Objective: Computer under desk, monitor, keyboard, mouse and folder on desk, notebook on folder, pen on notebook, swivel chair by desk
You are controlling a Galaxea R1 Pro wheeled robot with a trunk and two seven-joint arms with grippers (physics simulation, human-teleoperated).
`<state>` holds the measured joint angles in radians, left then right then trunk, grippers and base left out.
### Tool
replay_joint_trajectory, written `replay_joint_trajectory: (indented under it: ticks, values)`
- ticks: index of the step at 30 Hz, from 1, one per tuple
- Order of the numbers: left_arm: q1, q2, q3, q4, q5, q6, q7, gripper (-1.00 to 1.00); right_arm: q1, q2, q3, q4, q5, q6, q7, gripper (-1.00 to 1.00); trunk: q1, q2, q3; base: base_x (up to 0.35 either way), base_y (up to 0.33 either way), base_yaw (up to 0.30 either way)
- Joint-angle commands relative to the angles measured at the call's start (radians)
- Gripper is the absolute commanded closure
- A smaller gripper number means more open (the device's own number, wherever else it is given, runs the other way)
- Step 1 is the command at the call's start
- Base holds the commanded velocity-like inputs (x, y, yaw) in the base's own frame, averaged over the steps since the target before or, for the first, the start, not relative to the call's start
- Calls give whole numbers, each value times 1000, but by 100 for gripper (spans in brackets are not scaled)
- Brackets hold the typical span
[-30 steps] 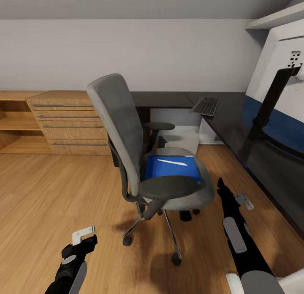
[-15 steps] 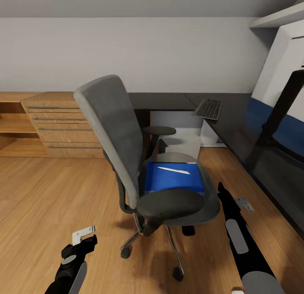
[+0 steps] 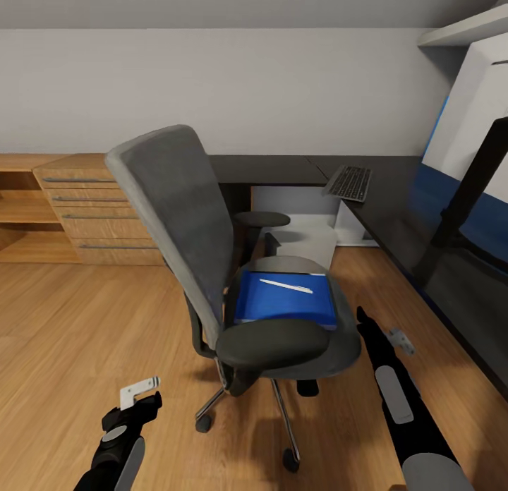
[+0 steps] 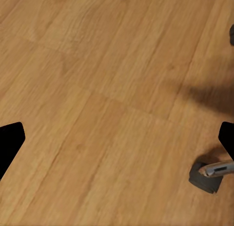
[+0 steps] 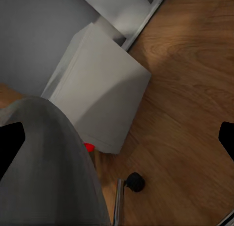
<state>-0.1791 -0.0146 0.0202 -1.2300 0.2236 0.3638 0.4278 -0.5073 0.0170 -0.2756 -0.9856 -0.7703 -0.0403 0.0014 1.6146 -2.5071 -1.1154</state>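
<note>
Head view: our right gripper [image 3: 377,327] nears the folder [image 3: 286,299]; both jaws spread. Nudging the swivel chair [image 3: 233,265] could roll the pen [image 3: 285,286] off.

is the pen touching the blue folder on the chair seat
Touching. The head view shows the pen lying flat across the top of the folder, no gap or shadow under it, with the folder resting on the swivel chair seat.

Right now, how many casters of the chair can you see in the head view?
3 in the head view: one caster under the chair toward the robot's left, one nearest the robot, one beneath the seat's right edge. Others may be hidden under the seat.
</note>
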Motion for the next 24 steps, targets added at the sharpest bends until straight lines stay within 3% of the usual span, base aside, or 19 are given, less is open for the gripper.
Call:
replay_joint_trajectory:
  ticks: [1, 6, 10, 11, 13, 16, 17, 24]
  values:
    - [0, 0, 1, -2, 10, 3, 5, -100, 0, 1, -1, 0, -10, -2, 0, -100, 0, 0, -1, 0, 0, 0]
    - [0, 1, 13, -3, 10, 3, 7, -100, 0, 3, 0, -1, -10, -3, 0, -100, 0, 0, -1, 0, 0, 1]
    - [0, 3, 55, -3, 10, 3, 5, -100, 0, 3, 1, -1, -10, -3, -1, -100, 0, 0, -1, 0, 0, 32]
    - [0, 4, 70, -3, 10, 3, 5, -100, 0, 3, 1, -1, -10, -3, -1, -100, 0, 0, -1, 0, 0, 62]
    - [0, 4, 140, -5, 11, 3, 2, -100, 0, 4, 1, -1, -10, -3, -1, -100, 0, 0, -1, 0, 0, 97]
    - [0, 4, 213, -9, 13, 2, -2, -100, 0, 5, 1, -1, -10, -3, -1, -100, 0, 0, -1, 0, 0, 134]
    - [0, 4, 224, -9, 13, 2, -3, -100, 0, 7, 1, -1, -10, -3, -1, -100, 0, 0, -1, 0, 0, 168]
    - [0, 4, 245, 47, 9, 0, -2, -100, 0, 9, 1, -1, -10, -3, -1, -100, 0, 0, 0, 0, 0, 224]
